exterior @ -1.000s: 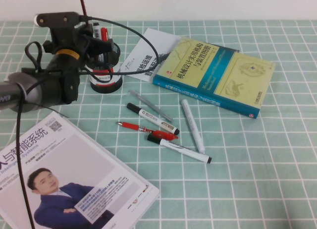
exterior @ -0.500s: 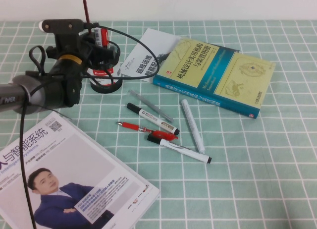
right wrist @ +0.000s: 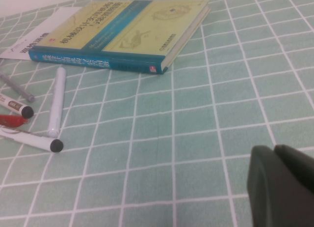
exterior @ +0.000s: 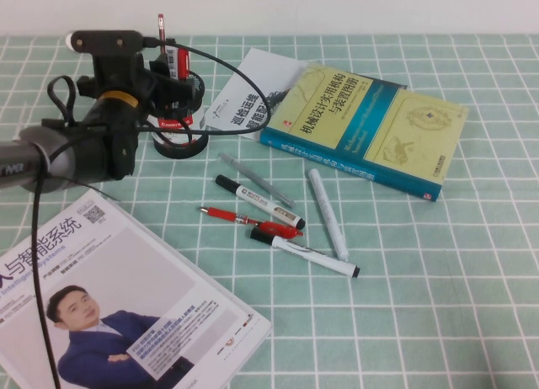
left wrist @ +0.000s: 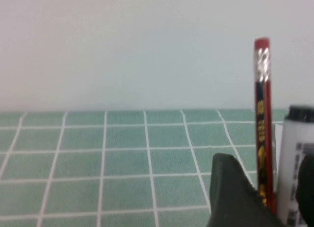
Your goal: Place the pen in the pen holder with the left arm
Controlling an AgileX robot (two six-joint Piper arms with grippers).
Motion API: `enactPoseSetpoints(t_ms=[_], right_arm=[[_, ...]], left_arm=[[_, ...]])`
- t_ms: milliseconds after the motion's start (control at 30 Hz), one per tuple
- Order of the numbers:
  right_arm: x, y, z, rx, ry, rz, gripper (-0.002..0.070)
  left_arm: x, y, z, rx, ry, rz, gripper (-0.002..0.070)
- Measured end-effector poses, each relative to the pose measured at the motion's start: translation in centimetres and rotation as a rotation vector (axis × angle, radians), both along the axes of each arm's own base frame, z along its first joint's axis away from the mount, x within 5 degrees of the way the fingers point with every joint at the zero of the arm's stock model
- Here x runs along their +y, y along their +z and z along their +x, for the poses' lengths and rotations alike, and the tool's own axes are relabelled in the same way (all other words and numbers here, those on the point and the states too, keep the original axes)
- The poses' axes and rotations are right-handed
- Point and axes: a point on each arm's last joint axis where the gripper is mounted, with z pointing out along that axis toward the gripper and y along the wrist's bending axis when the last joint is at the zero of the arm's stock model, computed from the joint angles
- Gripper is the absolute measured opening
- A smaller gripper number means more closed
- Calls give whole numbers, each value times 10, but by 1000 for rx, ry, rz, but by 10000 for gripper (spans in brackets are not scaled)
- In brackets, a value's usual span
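- Your left gripper (exterior: 164, 69) hangs over the pen holder (exterior: 178, 119) near the far left corner of the counter (exterior: 404, 271); the arm and its cables hide the fingers from above, but they are partly open.
- The pen (exterior: 161, 29) stands upright, its red-tipped top poking above the gripper and its lower part lost behind the arm and inside the holder.
- In the left wrist view you see the pen (left wrist: 262, 119) rising straight beside a white marker (left wrist: 297, 158), with a dark fingertip (left wrist: 230, 192) just in front of it; contact is not clear.
- The holder is a black mesh cup with a red-and-white band, and it already carries a white marker with dark print (exterior: 174, 62).
- A yellow and blue book (exterior: 366, 128) lies toward the far edge, overlapping a white leaflet (exterior: 248, 90).
- Several pens and markers lie loose mid-counter, among them a bright red clip pen (exterior: 248, 221) and a long white marker (exterior: 328, 214).
- A magazine (exterior: 109, 305) with a man's portrait covers the near left corner.
- Your right gripper (right wrist: 280, 185) shows only in its own wrist view, low over bare checked cloth toward the right side, fingers pressed together and empty.
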Motion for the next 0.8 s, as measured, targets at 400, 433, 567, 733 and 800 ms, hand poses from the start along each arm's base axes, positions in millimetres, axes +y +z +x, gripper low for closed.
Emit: enactPoseSetpoints(t_ms=[400,433,567,733,800], right_arm=[[0,0,0,0,0,0,-20],[0,0,0,0,0,0,-20],[0,0,0,0,0,0,-20],[0,0,0,0,0,0,-20],[0,0,0,0,0,0,-20]], left_arm=[[22,101,-77,-50,-35,16,51],[25,110,-90,-43,-42,14,33],[41,139,-145,-53,-60,0,6],[62,152,-217,-59,-81,-21,0],[69,150,-243,-42,-93,-26,0]])
